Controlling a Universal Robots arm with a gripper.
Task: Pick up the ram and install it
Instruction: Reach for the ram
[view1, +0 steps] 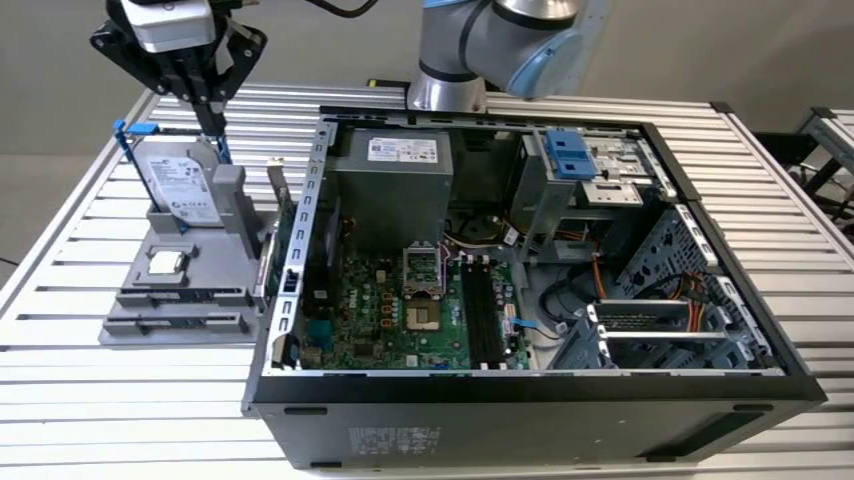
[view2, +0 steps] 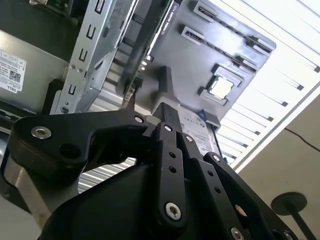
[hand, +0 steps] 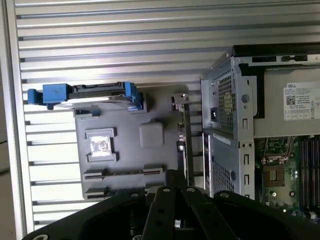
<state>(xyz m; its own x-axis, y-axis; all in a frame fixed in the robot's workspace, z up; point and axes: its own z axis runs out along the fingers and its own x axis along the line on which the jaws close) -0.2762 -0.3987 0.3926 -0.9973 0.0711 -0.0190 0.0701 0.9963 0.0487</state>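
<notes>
The ram (view1: 279, 195) stands on edge in the grey parts holder (view1: 174, 300), at the holder's near end. It shows edge-on in the first wrist view (hand: 183, 131) and as a dark strip in the second wrist view (view2: 147, 42). My gripper (view1: 214, 122) hangs above the holder's far end, over the silver hard drive (view1: 180, 180), behind the ram in the exterior view and apart from it. Its fingers are shut with nothing in them. In both wrist views the black finger links (view2: 167, 150) (hand: 170, 200) converge in the foreground.
The open computer case (view1: 534, 390) lies on the slatted metal table (view1: 80, 400), with the motherboard's black memory slots (view1: 481, 310) near its middle. A small square processor (view1: 166, 263) (hand: 100, 146) sits on the holder. The arm's base (view1: 447, 60) stands behind the case.
</notes>
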